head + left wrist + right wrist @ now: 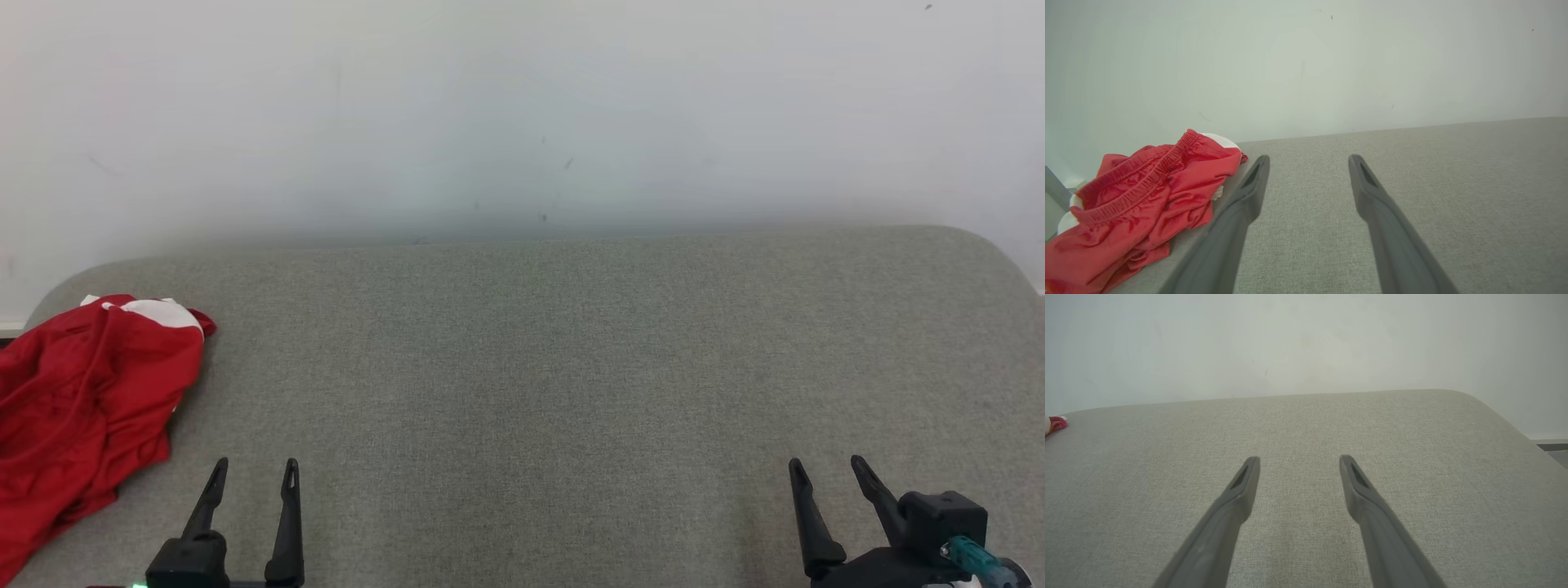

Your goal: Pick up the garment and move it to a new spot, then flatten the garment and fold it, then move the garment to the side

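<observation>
Both sets of jaws stand wide apart with nothing between them. Left gripper [255, 465] hovers at near left, fingers almost parallel and pointing far toward the wall [522, 98]. Right gripper [825, 462] hovers at near right, turned a little so its fingers lean left. Under both spreads a grey fabric pad [522, 367]. The garment [90, 384], red with white patches, lies crumpled at the pad's left end, just left of the left gripper and apart from it, its elastic waistband uppermost in the left wrist view.
</observation>
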Robot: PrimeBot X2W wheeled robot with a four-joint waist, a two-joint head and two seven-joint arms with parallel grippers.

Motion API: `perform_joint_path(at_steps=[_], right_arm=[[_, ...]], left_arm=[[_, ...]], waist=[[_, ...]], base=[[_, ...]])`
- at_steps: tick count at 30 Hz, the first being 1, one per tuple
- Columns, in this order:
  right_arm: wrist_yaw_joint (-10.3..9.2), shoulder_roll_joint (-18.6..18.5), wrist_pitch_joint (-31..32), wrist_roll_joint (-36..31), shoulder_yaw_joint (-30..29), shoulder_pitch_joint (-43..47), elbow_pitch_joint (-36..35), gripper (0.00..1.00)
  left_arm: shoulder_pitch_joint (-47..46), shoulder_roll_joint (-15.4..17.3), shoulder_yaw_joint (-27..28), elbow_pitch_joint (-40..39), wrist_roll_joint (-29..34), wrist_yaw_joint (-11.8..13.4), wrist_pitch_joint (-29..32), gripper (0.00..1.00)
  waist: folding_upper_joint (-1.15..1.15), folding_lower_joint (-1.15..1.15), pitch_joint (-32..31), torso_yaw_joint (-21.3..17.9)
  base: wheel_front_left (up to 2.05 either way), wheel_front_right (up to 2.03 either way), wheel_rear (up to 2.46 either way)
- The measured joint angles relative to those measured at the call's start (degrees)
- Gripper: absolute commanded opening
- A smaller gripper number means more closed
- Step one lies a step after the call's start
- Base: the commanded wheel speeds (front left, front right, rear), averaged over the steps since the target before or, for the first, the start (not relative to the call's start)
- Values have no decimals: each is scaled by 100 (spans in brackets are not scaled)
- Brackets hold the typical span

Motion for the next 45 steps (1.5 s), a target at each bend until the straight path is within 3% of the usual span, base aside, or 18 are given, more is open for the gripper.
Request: perform_joint_path(at_steps=[10, 18, 35, 45], right_arm=[[0, 63, -66, -441, -2, -8, 51, 100], [0, 66, -359, -398, -9, -49, -69, 100], [0, 66, -380, -316, -64, -23, -65, 100], [0, 67, -417, -260, 33, 41, -207, 100]], left_arm=[[96, 44, 36, -63, 278, 104, -2, 100], [105, 40, 53, -56, 222, 166, 3, 100], [125, -19, 98, -94, -4, 277, 134, 100], [251, -35, 214, -156, -255, 342, 280, 100]], waist=[[0, 0, -5, -3], [0, 0, -3, 17], [0, 0, 4, 38], [0, 0, 15, 705]], base=[[0, 0, 0], [0, 0, 0], [0, 0, 0], [0, 0, 0]])
